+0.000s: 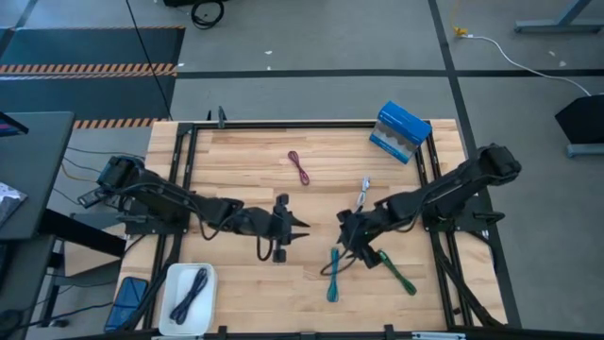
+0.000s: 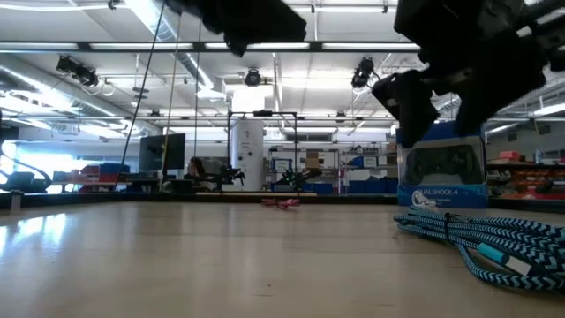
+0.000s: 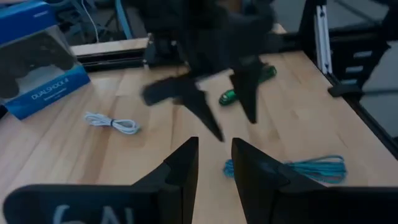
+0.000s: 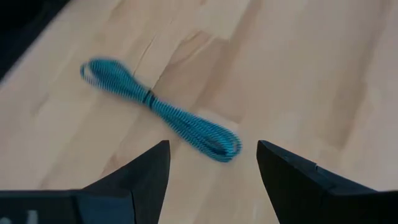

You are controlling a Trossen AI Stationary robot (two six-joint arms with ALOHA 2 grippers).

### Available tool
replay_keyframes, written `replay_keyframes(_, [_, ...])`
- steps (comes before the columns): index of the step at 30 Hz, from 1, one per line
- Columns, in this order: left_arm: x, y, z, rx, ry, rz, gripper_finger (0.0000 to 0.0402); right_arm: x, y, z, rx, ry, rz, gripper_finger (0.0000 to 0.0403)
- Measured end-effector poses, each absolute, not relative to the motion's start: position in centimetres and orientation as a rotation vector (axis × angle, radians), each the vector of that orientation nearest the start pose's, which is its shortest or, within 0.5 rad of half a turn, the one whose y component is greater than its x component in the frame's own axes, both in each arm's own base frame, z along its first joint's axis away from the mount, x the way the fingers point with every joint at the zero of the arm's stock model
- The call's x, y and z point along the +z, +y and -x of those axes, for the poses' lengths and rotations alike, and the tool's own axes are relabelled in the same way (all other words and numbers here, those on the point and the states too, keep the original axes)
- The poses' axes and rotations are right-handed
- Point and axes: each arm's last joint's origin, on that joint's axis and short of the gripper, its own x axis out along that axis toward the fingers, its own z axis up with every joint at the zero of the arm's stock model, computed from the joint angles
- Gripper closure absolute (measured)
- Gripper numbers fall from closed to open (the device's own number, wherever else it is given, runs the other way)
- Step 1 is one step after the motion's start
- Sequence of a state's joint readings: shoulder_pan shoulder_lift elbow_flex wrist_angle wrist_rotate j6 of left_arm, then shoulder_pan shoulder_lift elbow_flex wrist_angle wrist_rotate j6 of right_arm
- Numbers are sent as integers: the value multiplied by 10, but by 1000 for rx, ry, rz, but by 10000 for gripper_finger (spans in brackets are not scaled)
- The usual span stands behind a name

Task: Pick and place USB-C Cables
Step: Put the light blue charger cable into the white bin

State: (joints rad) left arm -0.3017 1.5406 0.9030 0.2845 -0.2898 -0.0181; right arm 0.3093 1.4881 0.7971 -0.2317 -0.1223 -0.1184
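Below the open right pincer [image 4: 211, 171] — teal cable [image 4: 163, 112], coiled, seemingly tied mid-length.

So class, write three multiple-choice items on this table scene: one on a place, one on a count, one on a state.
1. Where does the dark cable lie?
A. in the white tray
B. on the blue box
C. under the right arm

2. How many cables lie on the bare wood?
A. two
B. four
C. six

3. How is the right end effector?
A. shut on the teal cable
B. open above the teal cable
C. shut on the tray

Answers:
A, the dark cable sits inside the white tray.
B: maroon, white, teal cable, green.
B, the right end effector is spread and holds nothing.
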Motion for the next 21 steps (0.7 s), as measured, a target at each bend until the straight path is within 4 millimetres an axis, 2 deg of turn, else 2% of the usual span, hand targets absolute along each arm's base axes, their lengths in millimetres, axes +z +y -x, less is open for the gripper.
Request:
replay_keyframes(3, [222,-86,-315,-15,272,-38,297,170,95,-274,490,900,246,155])
replay_keyframes(7, [214,-83,-308,-21,205,9,297,157,98,-280,502,900,272,155])
replay_keyframes(13, [215,-82,-308,-6,178,73,297,139,96,-290,502,903,312,155])
replay_keyframes(21, [214,-91,-305,-35,185,68,297,115,98,-297,483,937,356,157])
